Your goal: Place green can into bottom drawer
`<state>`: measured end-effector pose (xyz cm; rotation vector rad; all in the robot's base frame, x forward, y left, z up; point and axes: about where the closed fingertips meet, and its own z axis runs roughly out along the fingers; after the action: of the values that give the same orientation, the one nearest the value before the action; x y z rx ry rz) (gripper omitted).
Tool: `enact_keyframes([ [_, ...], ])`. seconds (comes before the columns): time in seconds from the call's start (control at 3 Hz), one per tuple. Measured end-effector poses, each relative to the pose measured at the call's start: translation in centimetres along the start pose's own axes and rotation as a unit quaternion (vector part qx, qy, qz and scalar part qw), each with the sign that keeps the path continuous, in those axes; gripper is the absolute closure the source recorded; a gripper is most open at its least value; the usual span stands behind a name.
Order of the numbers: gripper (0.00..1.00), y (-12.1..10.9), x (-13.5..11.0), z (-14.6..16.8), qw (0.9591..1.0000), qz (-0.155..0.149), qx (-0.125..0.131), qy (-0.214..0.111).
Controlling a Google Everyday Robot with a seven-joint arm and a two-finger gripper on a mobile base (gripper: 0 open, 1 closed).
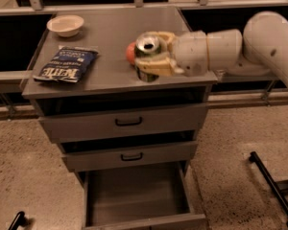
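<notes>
My gripper (152,56) is shut on the green can (148,49), holding it upright with its silver top showing, above the front right part of the cabinet top (110,32). The yellowish fingers (156,67) wrap the can's sides. The bottom drawer (137,195) is pulled open below, with a plain grey inside and nothing in it. The can is well above the drawer and slightly to its right. The white arm comes in from the right.
A red apple (130,53) sits just behind the can, partly hidden. A blue chip bag (65,64) lies at the left and a white bowl (65,25) at the back left. Two upper drawers (128,121) with black handles are partly open. A black bar (273,188) lies on the floor at the right.
</notes>
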<state>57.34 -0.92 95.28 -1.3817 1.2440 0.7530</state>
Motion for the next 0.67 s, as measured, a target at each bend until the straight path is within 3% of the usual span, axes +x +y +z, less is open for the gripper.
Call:
enact_keyframes([
  [0.33,1.0,5.2,4.1,-1.3,0.9983,0.054,-0.019,-0.01],
  [0.67,1.0,6.2,5.0,-1.5,0.9978,0.063,-0.021,-0.004],
])
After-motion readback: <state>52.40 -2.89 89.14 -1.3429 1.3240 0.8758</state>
